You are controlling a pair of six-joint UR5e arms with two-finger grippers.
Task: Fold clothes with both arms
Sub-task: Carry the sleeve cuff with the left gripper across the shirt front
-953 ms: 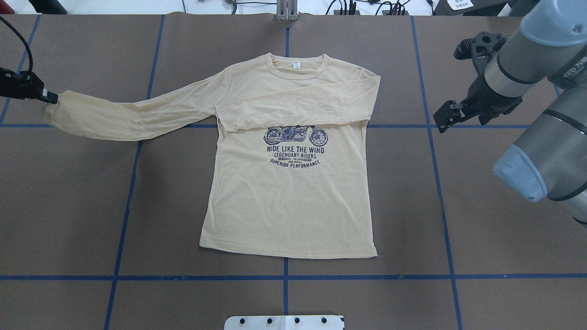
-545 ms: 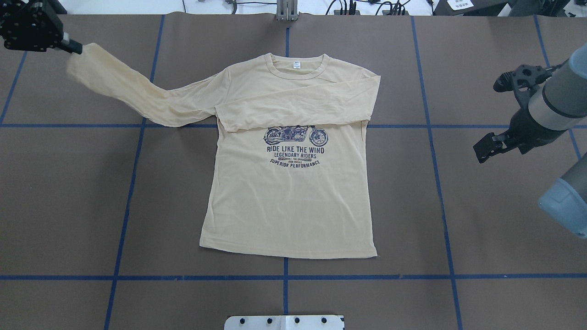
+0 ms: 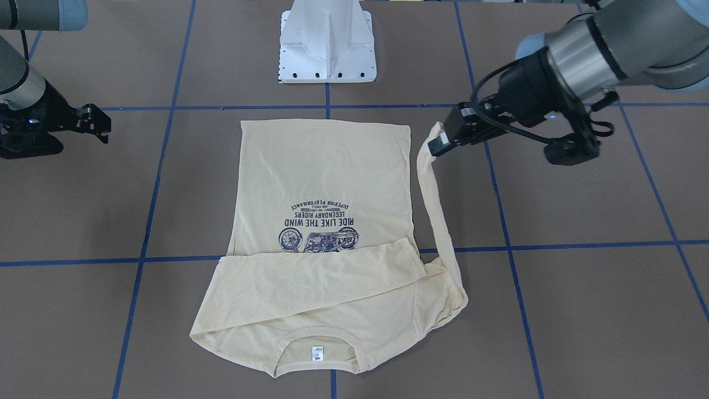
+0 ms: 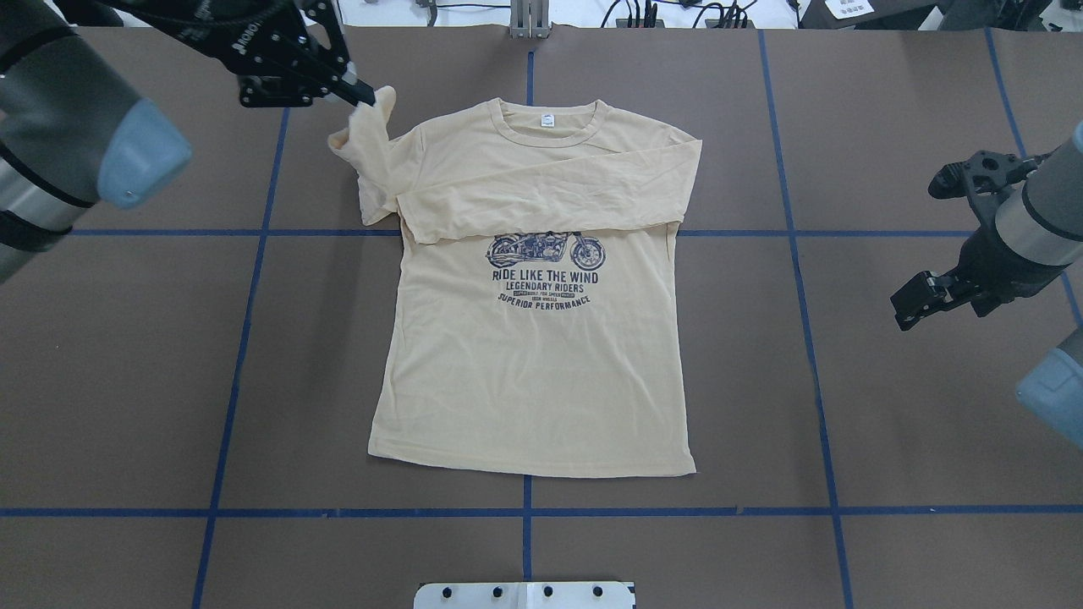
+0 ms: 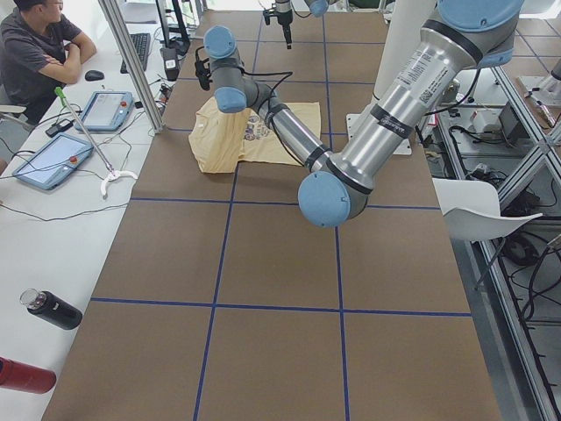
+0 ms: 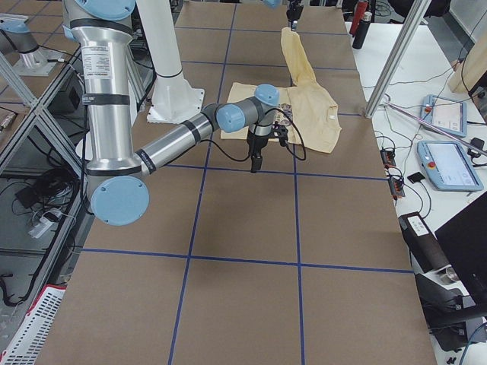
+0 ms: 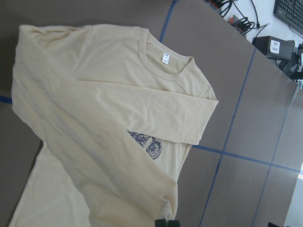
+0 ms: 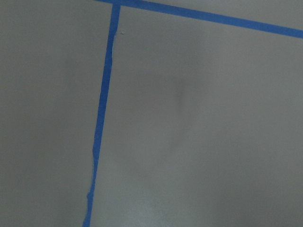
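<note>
The cream-yellow shirt (image 4: 533, 364) lies flat, print up, in the middle of the table, neck label at the far side; it also shows in the front view (image 3: 321, 177). One sleeve (image 4: 550, 194) is folded across the chest. My left gripper (image 4: 364, 91) is shut on the other sleeve's cuff and holds it above the table near the shirt's shoulder, so the sleeve (image 3: 437, 221) hangs in a loop. The left wrist view looks down on the shirt (image 7: 118, 94). My right gripper (image 4: 909, 304) is off the shirt at the right, open and empty, over bare table.
The white pedestal base (image 3: 327, 44) stands at the near edge. Blue tape lines (image 4: 795, 254) grid the brown table. A seated operator (image 5: 39, 44), tablets (image 5: 53, 162), bottles (image 5: 51, 309) and a metal frame post (image 5: 131, 61) line the far side.
My left gripper has carried the sleeve cuff up from the far left and over toward the shirt's shoulder, bunching the sleeve. My right arm has drawn back to the right, away from the shirt.
</note>
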